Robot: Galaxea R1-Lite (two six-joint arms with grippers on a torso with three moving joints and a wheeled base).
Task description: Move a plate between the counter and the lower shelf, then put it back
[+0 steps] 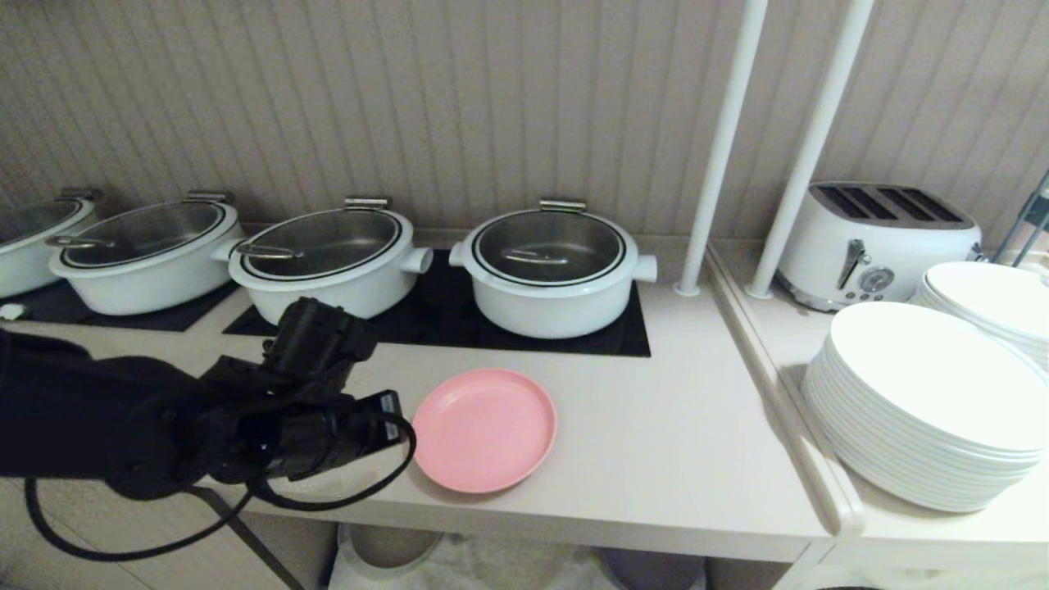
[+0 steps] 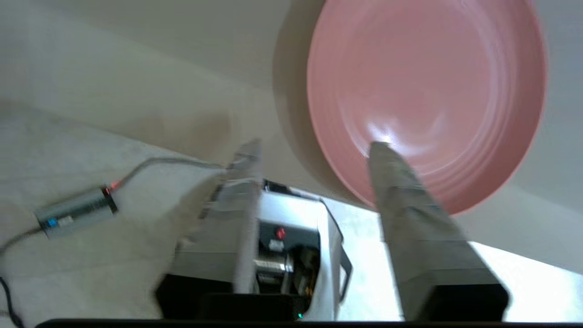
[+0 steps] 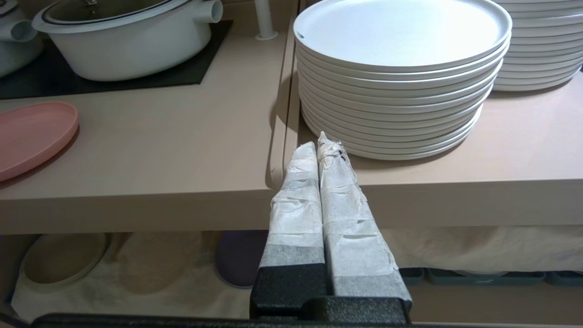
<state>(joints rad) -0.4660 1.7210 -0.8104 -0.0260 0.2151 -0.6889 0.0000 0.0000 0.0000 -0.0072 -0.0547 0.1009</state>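
The pink plate [image 1: 483, 428] lies flat on the counter [image 1: 680, 442], close to its front edge and in front of the black hob panel. My left arm [image 1: 311, 418] reaches in from the left and ends right beside the plate's left rim. In the blurred left wrist view my left gripper [image 2: 316, 146] has its jaws apart, one fingertip [image 2: 387, 157] over the plate [image 2: 423, 91] and the other off it over the bare counter. My right gripper [image 3: 316, 142] is shut on nothing, in front of the counter's edge. The lower shelf [image 3: 159, 278] with its white cloth shows under the counter.
Several white lidded pots [image 1: 553, 266] stand on the hob panels behind the plate. Two white posts [image 1: 713, 164] rise at the counter's right end. On the narrower top beyond them are stacked white plates [image 1: 926, 410] and a toaster [image 1: 877, 238]. A beige plate [image 3: 63, 257] and a purple plate [image 3: 239, 255] lie on the shelf.
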